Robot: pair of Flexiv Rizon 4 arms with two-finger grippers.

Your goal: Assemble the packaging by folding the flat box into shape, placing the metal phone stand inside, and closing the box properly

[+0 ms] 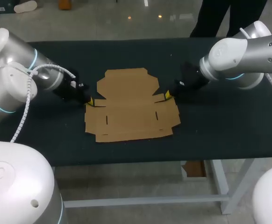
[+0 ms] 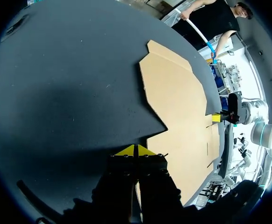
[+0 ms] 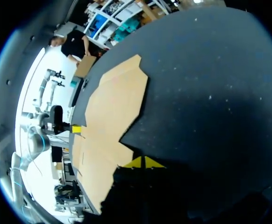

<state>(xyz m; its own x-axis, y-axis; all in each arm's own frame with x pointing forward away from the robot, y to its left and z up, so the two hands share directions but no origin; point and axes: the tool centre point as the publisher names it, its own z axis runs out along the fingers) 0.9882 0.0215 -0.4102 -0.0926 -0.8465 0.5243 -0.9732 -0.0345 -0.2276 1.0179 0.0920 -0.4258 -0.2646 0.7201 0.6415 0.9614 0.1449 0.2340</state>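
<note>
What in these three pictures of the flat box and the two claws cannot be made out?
Metal phone stand: unclear; likely the dark object at the upper left of the left wrist view.
Left claw: in the left wrist view its own dark body hides the flat box edge under it; contact unclear.
Right claw: likewise in the right wrist view.
Table, near corners: head view, left one covered by a white robot housing, right one out of frame.

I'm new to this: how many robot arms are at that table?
2. The left arm enters from the left, left gripper at the cardboard's left edge; the right arm from the right, right gripper at its right edge.
</note>
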